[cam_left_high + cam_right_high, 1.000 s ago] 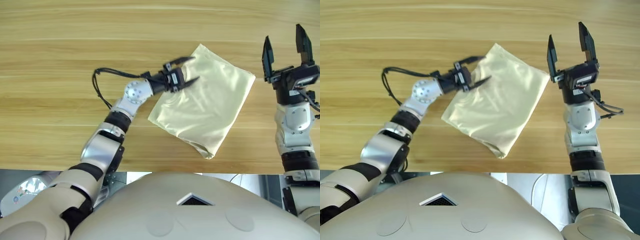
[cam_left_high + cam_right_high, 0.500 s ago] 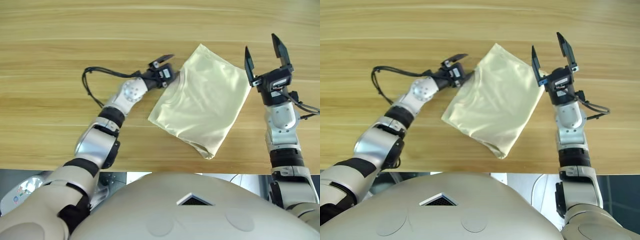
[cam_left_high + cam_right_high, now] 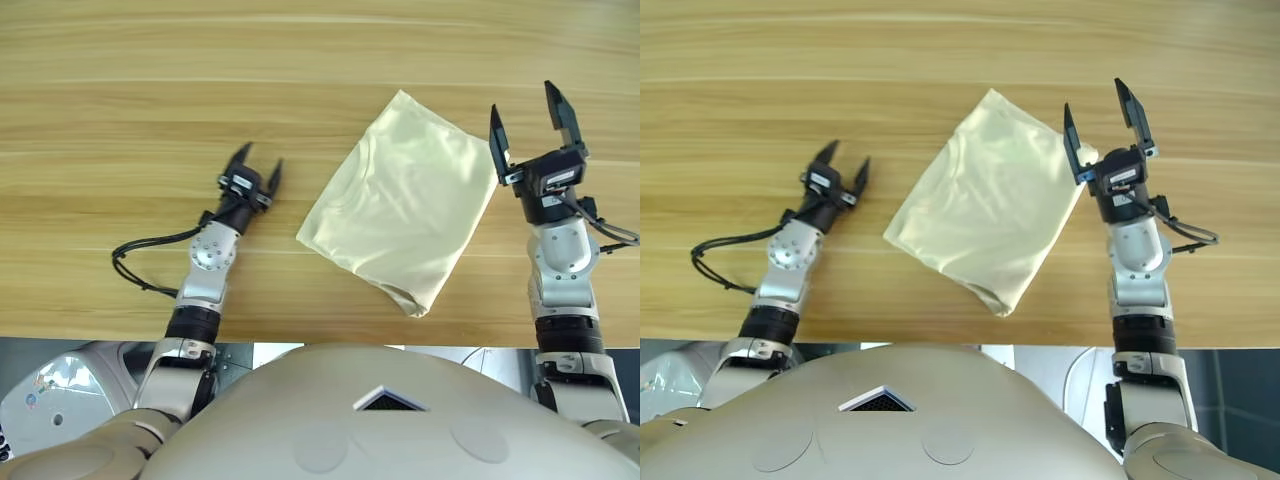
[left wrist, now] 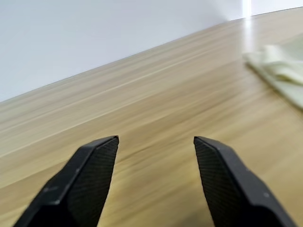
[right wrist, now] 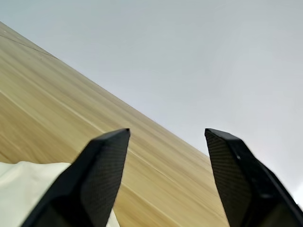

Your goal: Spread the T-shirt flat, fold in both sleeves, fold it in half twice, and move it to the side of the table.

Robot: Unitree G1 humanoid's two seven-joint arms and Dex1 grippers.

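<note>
The pale yellow T-shirt (image 3: pixel 404 205) lies folded into a tilted rectangle on the wooden table (image 3: pixel 120 90), right of the middle. My left gripper (image 3: pixel 256 165) stands open a short way left of the shirt, apart from it, with nothing between its fingers. My right gripper (image 3: pixel 528 113) is open and raised beside the shirt's far right corner, holding nothing. In the left wrist view the shirt's edge (image 4: pixel 283 71) lies beyond the open left gripper (image 4: pixel 156 142). A corner of the shirt (image 5: pixel 28 194) lies below the open right gripper (image 5: pixel 166 133) in the right wrist view.
Bare wood stretches across the far part of the table and its whole left side. The table's near edge (image 3: pixel 300 340) runs just in front of the shirt's lowest corner.
My left gripper has moved away from the shirt's left edge and drawn back to the left and toward me. My right gripper came in closer to the shirt's right corner, then held still.
</note>
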